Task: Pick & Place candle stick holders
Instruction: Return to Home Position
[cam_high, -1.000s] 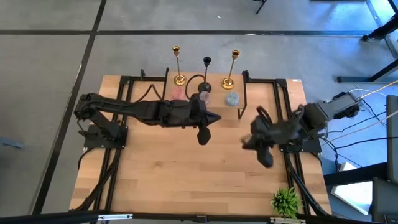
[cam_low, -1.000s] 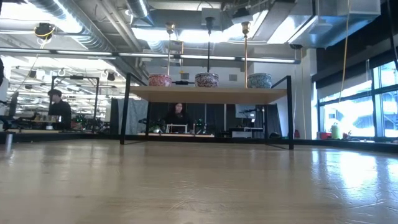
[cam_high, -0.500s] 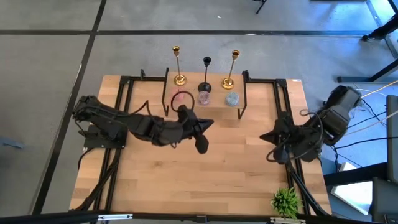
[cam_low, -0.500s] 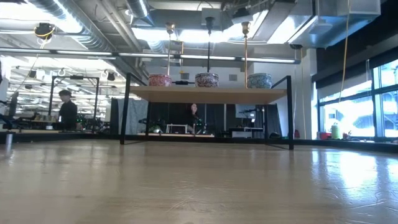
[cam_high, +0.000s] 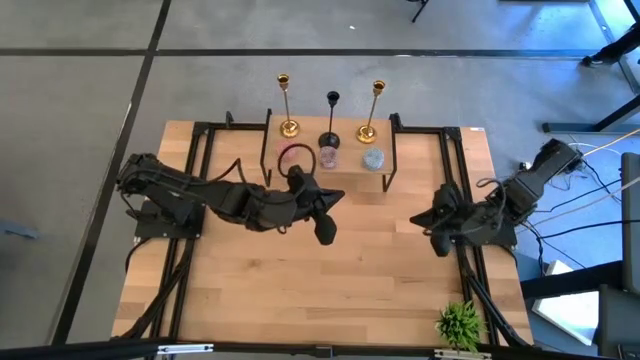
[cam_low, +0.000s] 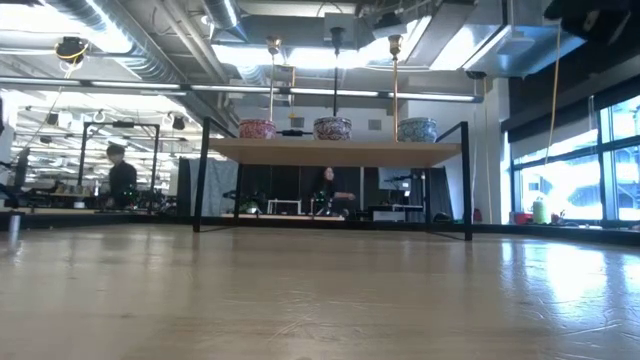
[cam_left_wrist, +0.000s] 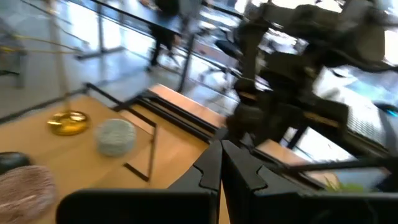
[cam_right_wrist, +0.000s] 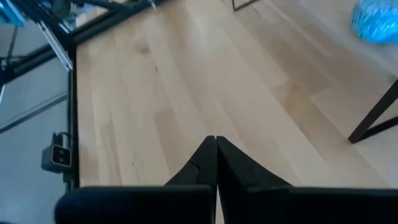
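Moved: both arms have drawn back over the last second. The left arm (cam_high: 230, 200), which was stretched over the shelf's near edge, is now bent, with its wrist over the table and the purple holder uncovered. The right arm (cam_high: 485, 215) has folded toward its base at the right edge.
People: the two people (cam_low: 122, 180) (cam_low: 326, 190) in the room beyond the table have shifted to the right.
Left jaws: pressed together and holding nothing. They are over bare wood about mid-table, just to the near side of the shelf.
Right jaws: pressed together and empty, over the right part of the table, to the near right of the shelf's right leg.
Table: light wooden top (cam_high: 300, 290) with black rails along its left and right sides.
Shelf: a wooden board on a black frame (cam_low: 335, 152), standing at the far middle of the table.
Tall row: three upright sticks along the shelf's far side. The left gold holder (cam_high: 288, 106) is on the left, the black holder (cam_high: 331, 118) in the middle and the right gold holder (cam_high: 373, 110) on the right, all well apart.
Squat row: along the shelf's near side stand the pink holder (cam_high: 293, 157) on the left, the purple holder (cam_high: 327, 157) in the middle and the light blue holder (cam_high: 372, 158) on the right. Each stands just beside the base of the tall one behind it; whether they touch cannot be told.
Plant: a small green spiky plant (cam_high: 460, 322) at the table's near right corner, well apart from the shelf.
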